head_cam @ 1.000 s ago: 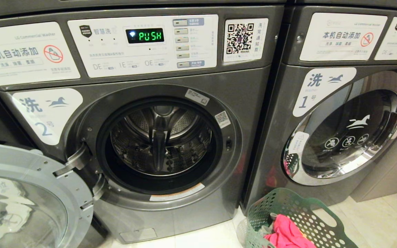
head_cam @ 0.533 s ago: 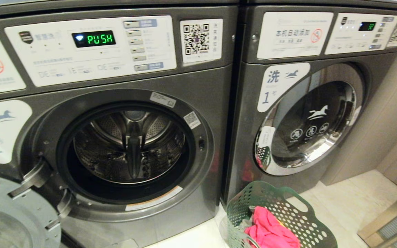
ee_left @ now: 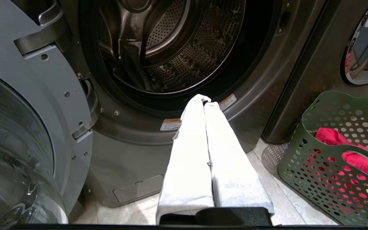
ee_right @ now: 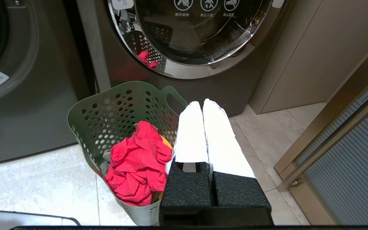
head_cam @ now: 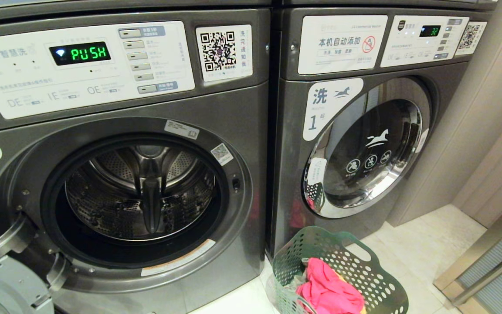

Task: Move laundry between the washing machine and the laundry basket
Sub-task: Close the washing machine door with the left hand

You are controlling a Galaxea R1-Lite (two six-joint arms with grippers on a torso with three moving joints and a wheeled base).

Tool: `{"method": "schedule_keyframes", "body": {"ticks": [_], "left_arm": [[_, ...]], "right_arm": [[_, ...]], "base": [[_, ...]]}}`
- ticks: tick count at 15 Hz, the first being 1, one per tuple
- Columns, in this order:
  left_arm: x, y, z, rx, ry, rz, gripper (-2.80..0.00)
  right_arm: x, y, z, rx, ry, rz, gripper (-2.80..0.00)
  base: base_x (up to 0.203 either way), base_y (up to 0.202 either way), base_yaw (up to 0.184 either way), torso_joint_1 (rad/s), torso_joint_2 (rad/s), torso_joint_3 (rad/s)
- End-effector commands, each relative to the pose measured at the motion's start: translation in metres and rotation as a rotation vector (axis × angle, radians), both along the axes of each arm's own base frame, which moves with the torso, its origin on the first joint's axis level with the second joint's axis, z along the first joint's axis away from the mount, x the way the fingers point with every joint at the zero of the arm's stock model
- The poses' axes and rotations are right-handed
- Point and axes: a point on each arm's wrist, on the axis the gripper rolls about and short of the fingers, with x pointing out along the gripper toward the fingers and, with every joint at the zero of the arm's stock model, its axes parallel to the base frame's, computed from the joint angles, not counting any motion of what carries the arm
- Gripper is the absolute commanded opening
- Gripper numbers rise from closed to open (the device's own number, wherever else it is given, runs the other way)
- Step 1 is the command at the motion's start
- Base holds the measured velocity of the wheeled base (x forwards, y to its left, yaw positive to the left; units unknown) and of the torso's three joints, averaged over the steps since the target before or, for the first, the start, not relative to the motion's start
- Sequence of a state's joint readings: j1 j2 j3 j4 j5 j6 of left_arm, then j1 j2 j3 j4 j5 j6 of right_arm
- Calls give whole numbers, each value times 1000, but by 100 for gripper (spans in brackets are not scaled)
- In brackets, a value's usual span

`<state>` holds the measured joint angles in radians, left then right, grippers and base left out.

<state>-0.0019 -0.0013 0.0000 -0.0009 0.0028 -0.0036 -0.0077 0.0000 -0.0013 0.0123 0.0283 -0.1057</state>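
The grey washing machine [head_cam: 242, 109] on the left has its round door [ee_left: 21, 127] swung open, and its steel drum [head_cam: 140, 192] shows no laundry. A green perforated laundry basket [head_cam: 377, 283] stands on the floor before the second machine, holding a red-pink garment [head_cam: 329, 292] with other cloth under it. My left gripper [ee_left: 204, 101] is shut with nothing in it, low in front of the open drum's rim. My right gripper [ee_right: 202, 103] is shut and empty too, hanging just beside the basket [ee_right: 107, 108] and its red garment [ee_right: 137, 163]. Neither arm shows in the head view.
A second washing machine [head_cam: 364, 152] stands to the right with its chrome-ringed door closed. Beige wall panels [head_cam: 486, 131] and a metal-framed door [ee_right: 347, 134] bound the right side. Pale floor tiles [head_cam: 421, 244] lie around the basket.
The whole head view has swung to the right: both machines and the basket have slid leftward in the picture, showing more of the right wall. The camera moved, not the things.
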Motion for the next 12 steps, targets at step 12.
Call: {"method": "schedule_keyframes", "body": {"ticks": [12], "left_arm": [[0,0,0,2,1,0,-280]], "right_arm": [[0,0,0,-2,1,1,-280]], "base": [[0,0,0,0,0,0]]}}
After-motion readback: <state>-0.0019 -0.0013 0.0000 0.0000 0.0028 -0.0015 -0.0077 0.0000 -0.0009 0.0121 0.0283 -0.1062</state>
